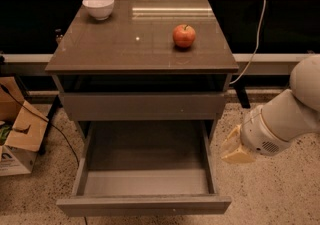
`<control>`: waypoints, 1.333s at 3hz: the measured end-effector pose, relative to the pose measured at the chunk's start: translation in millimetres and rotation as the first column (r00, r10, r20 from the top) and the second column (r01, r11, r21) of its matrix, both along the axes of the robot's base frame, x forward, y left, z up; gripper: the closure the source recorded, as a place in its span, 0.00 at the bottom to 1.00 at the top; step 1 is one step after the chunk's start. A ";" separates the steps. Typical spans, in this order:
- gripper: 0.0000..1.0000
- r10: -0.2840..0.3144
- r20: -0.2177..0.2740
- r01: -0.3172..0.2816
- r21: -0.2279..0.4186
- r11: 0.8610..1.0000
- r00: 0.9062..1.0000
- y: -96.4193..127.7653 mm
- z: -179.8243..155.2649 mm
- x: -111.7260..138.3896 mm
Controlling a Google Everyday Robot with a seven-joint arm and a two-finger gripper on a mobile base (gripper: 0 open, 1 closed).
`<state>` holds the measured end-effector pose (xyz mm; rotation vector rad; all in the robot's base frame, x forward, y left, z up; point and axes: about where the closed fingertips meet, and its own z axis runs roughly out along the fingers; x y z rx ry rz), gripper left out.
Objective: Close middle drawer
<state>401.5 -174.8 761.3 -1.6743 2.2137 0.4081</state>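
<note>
Speckled floor (280, 199), dark wall behind, a rail along the top of the view. Low brown-topped cabinet (125, 54) in the middle. On top, a white bowl (98, 6) at back left and a red apple (184, 36) toward the right, well apart. Under the top a dark slot, then a taller grey drawer front (144, 107), pushed in. Below that the middle drawer (144, 205) — pulled far out toward the camera, grey box showing, low flat front near the bottom edge of view.

Gripper (237, 148) yellowish, at the end of a white arm (295, 114) reaching in from the right — held low, just beside the right wall of the middle drawer, outside the box. Touching that wall or not: unclear. Open or closed: cannot tell.

Cardboard box (17, 134) on the floor at left. Pale cable (258, 34) hanging at right rear.
</note>
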 end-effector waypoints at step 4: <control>1.00 0.015 -0.026 -0.014 0.033 0.999 1.000 29.2 -146.6 -5.1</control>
